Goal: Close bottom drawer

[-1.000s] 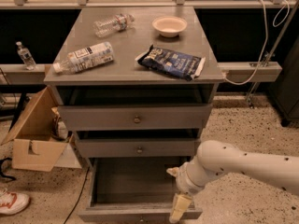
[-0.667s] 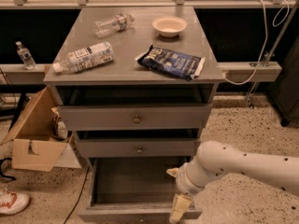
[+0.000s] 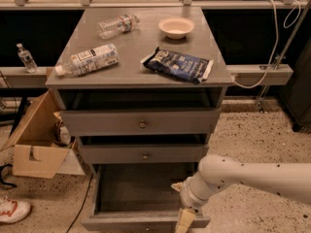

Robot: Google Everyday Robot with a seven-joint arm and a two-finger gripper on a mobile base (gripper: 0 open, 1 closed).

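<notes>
The bottom drawer of the grey wooden cabinet stands pulled far out, its bare grey inside showing. Its front panel runs along the lower edge of the view; only the top of its knob is in view. My white arm reaches in from the right, and my gripper hangs at the right end of the drawer's front panel, right at its top edge. Both cream fingertips show. The middle drawer and the top drawer stand slightly out too.
On the cabinet top lie two plastic bottles, a white bowl and a dark blue chip bag. An open cardboard box sits on the floor to the left, with a shoe near it. A white cable hangs at the right.
</notes>
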